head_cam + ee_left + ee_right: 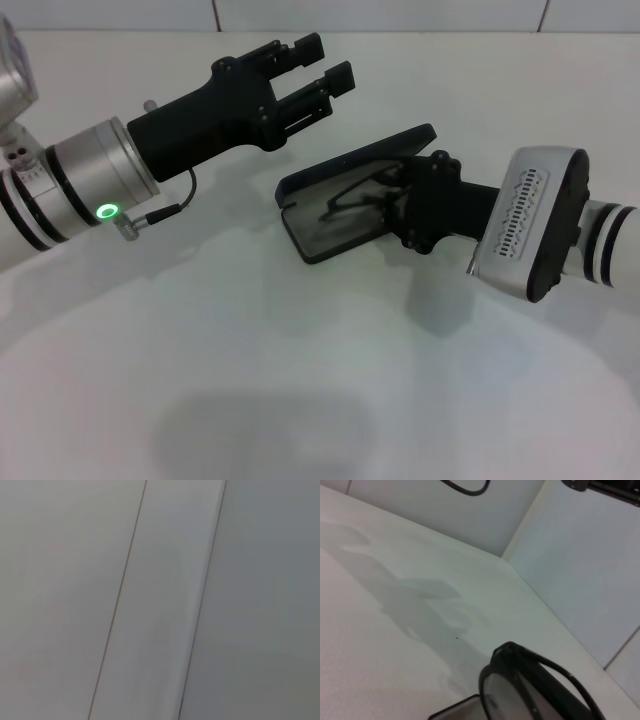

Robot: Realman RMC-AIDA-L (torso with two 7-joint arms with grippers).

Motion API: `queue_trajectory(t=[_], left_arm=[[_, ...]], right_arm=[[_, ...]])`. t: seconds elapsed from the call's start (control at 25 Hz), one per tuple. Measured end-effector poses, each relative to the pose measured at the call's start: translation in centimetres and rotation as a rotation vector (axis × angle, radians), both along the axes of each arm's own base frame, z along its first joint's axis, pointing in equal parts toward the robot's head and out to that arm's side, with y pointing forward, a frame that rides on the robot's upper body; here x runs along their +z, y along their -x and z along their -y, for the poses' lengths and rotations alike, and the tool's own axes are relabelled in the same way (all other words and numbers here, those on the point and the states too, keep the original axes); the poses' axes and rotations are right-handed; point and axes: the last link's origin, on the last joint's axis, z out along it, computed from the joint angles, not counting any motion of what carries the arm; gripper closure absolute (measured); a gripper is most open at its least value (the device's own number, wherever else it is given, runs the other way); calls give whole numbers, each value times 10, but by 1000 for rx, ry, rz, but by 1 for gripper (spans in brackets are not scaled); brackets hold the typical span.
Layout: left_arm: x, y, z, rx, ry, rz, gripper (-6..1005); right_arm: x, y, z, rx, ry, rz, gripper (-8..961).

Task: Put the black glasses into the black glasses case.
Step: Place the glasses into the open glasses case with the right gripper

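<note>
The black glasses case [325,232] lies open in the middle of the white table, its lid raised toward the back. The black glasses [352,197] are tilted inside the opening, over the grey lining. My right gripper [392,200] reaches in from the right and is shut on the glasses. In the right wrist view the glasses [535,685] show close up, with an edge of the case [455,711] just below them. My left gripper [318,68] is open and empty, held above the table to the back left of the case.
The white table [300,380] spreads out in front of the case. A tiled wall [400,12] runs along the back edge. The left wrist view shows only the tiled wall [160,600]. A cable [165,212] hangs under the left wrist.
</note>
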Motion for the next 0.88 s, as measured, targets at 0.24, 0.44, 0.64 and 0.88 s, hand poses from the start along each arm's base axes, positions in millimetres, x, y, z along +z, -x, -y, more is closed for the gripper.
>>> queue_trajectory(t=[0.24,0.44,0.64,0.88], left_arm=[[0,0,0,1,1,1,406],[-1,3,-3,26,-4,-12,405],[-1,1,-5,26,-5,-15,405],[-1,0,-6,21,-3,-15,406]], right_arm=[[-5,-1,7,11,20,9,758],[-4,-9,10,-14,16,10,728],[1,-14,7,-41,-3,0,720],[5,-13,2,-67,-24,-33,678]])
